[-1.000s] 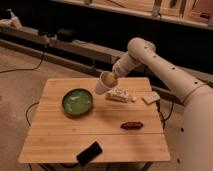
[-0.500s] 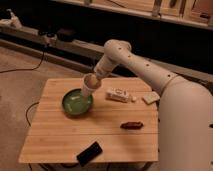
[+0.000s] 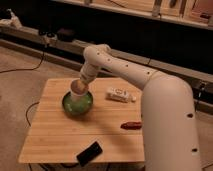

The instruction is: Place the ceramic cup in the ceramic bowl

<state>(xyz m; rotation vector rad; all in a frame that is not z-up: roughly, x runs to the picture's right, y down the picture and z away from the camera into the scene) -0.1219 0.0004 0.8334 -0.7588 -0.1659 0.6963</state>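
Observation:
The green ceramic bowl (image 3: pixel 77 103) sits on the left half of the wooden table (image 3: pixel 60 135). The small white ceramic cup (image 3: pixel 77 93) hangs tilted over the bowl's middle. My gripper (image 3: pixel 81 87) is shut on the cup from above and to the right, at the end of the white arm (image 3: pixel 120 67) that reaches in from the right. Whether the cup touches the bowl's bottom cannot be told.
A white rectangular packet (image 3: pixel 119 94) lies right of the bowl. A reddish-brown bar (image 3: pixel 131 125) lies near the table's right side. A black flat object (image 3: pixel 89 153) rests at the front edge. Cables run on the floor to the left.
The arm has swung left, carrying the cup from over the packet area to right above the bowl and lower down.

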